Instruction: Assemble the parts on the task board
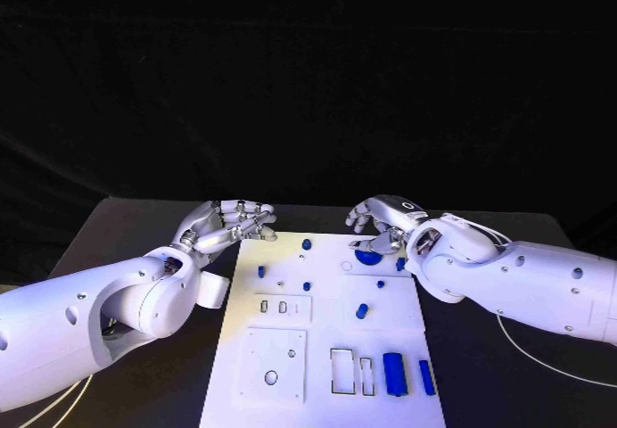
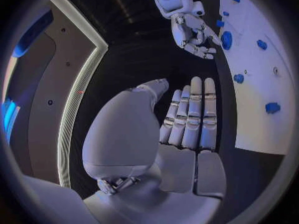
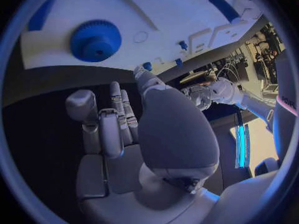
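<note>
White task board [image 1: 290, 357] bearing small blue parts [image 1: 393, 374]; left hand [image 1: 234, 223] and right hand [image 1: 383, 223] above its far corners, fingers apart, holding nothing.

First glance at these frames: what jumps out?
The white task board in the middle of the black table, dotted with small blue parts, the round blue gear at its far end being the biggest. Both silver hands hover at that far end, holding nothing: left hand off the board's left corner, right hand just above the gear.

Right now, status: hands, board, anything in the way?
Left hand open, off the board's far left corner. Right hand open, beside the blue gear. Parts on board, none held. Nothing in the way.
</note>
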{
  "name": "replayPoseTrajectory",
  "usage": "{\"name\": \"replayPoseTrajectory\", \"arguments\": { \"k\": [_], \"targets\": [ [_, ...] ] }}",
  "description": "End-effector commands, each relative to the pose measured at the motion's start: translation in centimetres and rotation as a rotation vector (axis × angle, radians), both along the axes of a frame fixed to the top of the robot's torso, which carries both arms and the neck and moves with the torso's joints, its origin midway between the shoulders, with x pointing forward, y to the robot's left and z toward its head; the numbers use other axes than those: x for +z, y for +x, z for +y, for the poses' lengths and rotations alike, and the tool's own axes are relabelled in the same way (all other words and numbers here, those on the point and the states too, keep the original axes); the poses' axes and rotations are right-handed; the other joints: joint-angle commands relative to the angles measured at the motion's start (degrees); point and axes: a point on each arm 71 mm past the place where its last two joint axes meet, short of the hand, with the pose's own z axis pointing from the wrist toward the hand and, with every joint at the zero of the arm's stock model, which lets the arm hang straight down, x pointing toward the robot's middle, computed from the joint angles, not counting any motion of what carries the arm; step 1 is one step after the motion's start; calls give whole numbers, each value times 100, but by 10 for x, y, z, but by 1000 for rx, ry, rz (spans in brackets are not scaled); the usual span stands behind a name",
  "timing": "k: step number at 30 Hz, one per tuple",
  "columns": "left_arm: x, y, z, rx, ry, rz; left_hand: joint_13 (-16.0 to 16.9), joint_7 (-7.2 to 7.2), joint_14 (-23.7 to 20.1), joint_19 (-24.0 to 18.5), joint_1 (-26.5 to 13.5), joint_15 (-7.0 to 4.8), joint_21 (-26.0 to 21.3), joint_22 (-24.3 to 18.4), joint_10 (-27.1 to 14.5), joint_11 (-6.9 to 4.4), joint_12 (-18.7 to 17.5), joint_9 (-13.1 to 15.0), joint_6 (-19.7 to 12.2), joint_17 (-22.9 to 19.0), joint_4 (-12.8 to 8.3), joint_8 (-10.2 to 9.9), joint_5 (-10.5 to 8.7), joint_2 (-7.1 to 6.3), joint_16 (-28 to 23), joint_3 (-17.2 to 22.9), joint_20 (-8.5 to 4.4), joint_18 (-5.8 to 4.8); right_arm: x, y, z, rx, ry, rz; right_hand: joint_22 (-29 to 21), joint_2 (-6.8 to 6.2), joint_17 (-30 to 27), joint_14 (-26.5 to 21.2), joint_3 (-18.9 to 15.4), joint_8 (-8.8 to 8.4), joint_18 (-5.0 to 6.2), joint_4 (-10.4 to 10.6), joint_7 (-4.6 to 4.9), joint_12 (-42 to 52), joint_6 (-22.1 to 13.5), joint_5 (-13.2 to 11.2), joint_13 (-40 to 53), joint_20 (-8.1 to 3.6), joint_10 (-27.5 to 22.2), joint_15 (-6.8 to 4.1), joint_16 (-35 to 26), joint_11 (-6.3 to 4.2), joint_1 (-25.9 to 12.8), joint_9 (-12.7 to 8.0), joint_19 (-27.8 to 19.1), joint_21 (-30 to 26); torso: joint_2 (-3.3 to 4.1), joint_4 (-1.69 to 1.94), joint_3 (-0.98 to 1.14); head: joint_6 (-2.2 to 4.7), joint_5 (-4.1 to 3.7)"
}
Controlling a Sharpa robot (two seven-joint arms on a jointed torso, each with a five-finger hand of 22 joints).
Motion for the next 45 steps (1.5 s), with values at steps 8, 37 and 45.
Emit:
{"name": "replayPoseTrajectory", "arguments": {
  "k": [8,37,45],
  "targets": [
    [0,2,-3,-29,-12,-1,0,27,-34,-20,-53,19,23,8,22,17,-27,-7,2,13,0,-26,-27,6,15,24,4,10,-1,-6,-47,-128,20,140,464,-298,343,267,-203,223,-143,518,-287,1828,-34,161,1445,-252,677,-315,168,-343,121,129,206,275,-43,-58,44,-8,-100],
    [-2,2,-4,-34,-8,12,0,27,-45,-32,-68,22,31,10,21,18,-36,-10,0,29,1,-35,-27,16,15,33,6,9,-20,7,-36,-144,15,297,1290,32,1575,483,-781,633,-263,527,-207,6669,-233,556,6908,-174,1826,-216,559,-267,-77,263,582,761,-24,-51,32,-96,-115],
    [-2,2,-3,-32,-7,12,0,28,-46,-34,-67,22,32,11,17,19,-38,-11,-3,31,0,-38,-26,20,15,36,7,9,-22,8,-35,-146,9,307,1329,52,1593,486,-740,651,-269,521,-213,6773,-199,582,7047,-178,1905,-221,564,-273,-68,263,597,784,-31,-34,33,-99,-137]
  ]
}}
